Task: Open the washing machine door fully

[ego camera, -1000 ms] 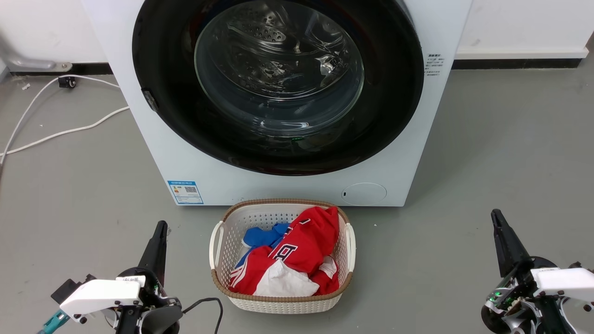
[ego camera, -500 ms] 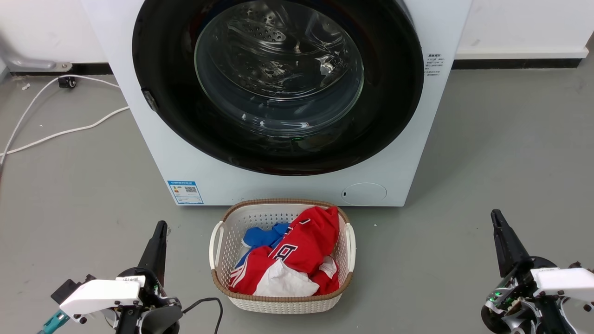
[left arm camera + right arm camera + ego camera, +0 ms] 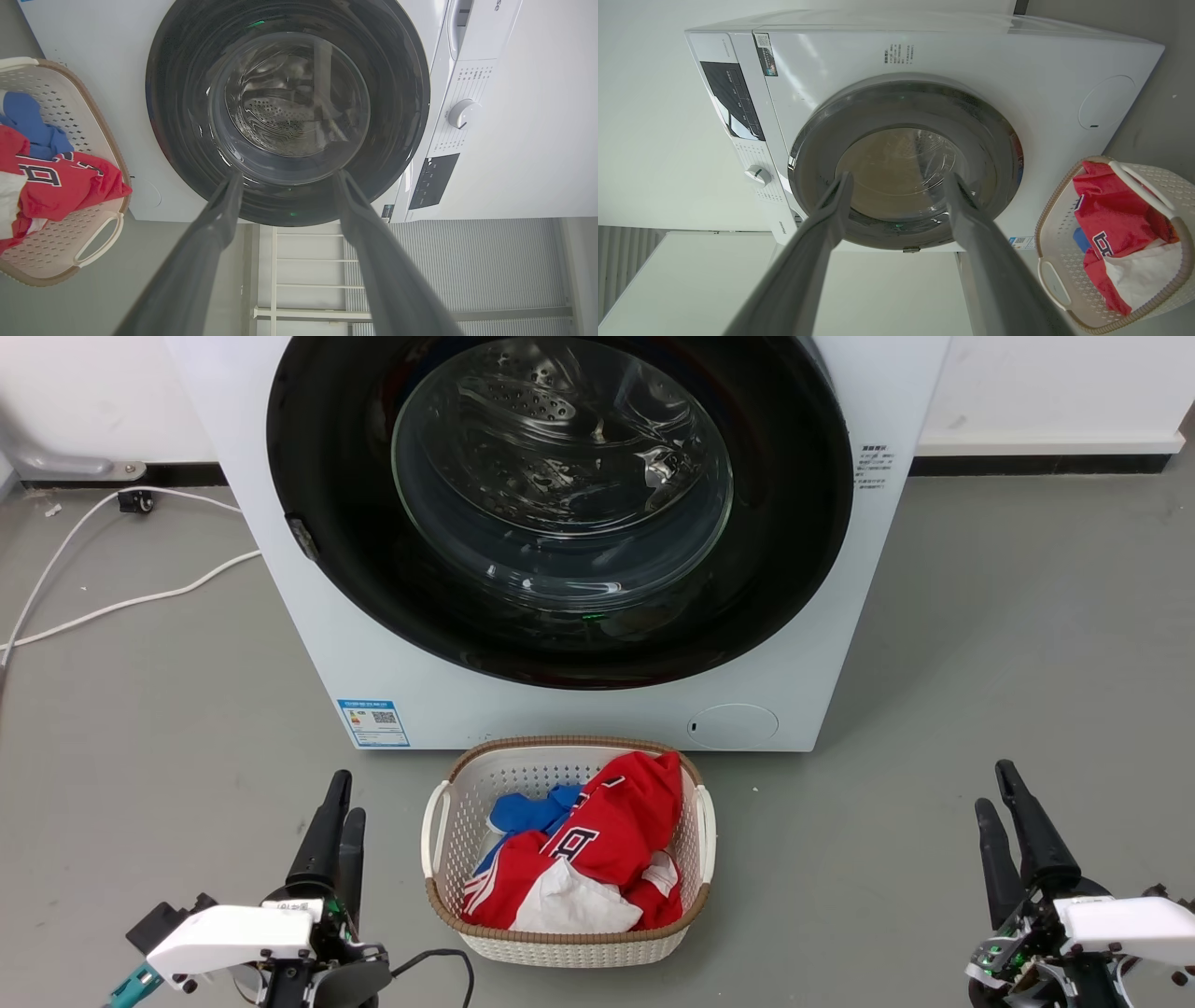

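The washing machine door [image 3: 560,495], a wide glossy black rim around a bulging glass window, lies flush against the white machine front. Through the glass I see the steel drum. A small metal fitting [image 3: 301,537] sits on the rim's left edge. My left gripper [image 3: 347,795] is low at the left, open and holding nothing, well short of the door. My right gripper [image 3: 992,786] is low at the right, also open and holding nothing. In the left wrist view the left gripper [image 3: 287,173] frames the door [image 3: 287,102]. In the right wrist view the right gripper [image 3: 897,176] frames the door [image 3: 901,163].
A white laundry basket [image 3: 434,831] with red, blue and white clothes stands on the grey floor just in front of the machine, between my arms. White cables [image 3: 131,602] trail on the floor at the left. The machine's knob [image 3: 460,114] and dark panel [image 3: 432,182] sit above the door.
Both grippers have opened, so two spread fingers show on each where one showed before. The door and basket have not moved.
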Available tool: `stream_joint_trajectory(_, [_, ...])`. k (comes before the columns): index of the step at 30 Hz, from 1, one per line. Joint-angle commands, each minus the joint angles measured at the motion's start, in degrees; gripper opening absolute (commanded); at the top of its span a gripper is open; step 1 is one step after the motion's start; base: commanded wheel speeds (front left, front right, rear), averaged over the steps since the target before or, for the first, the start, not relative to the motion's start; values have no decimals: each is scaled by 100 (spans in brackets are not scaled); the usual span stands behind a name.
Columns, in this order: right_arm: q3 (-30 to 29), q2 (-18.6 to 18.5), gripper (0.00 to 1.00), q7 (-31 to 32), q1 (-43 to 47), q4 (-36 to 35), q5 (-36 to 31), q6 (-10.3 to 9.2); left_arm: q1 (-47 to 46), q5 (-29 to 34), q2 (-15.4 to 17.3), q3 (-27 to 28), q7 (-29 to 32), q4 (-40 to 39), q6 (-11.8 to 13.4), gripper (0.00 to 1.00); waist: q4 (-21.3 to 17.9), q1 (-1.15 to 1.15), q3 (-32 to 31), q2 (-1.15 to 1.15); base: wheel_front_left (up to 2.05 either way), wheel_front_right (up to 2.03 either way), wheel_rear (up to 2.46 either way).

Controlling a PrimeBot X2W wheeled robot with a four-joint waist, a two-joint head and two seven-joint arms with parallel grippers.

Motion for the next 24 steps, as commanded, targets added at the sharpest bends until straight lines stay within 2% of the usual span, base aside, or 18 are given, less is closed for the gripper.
stream_joint_trajectory(1, [25,-10,100,-61,-59,-158,-123,2,-103,84,37,-55,-62,-158,-8,100,1,0,1,0,0,0,0])
stream_joint_trajectory(11, [120,-38,100,-310,27,-429,-1168,3,-87,955,31,-110,-316,-468,-10,100,14,0,-1,0,0,0,0])
stream_joint_trajectory(24, [224,-109,100,-543,137,-743,-3279,5,-62,2958,57,-313,-602,-665,-12,100,48,0,-17,0,0,0,0])
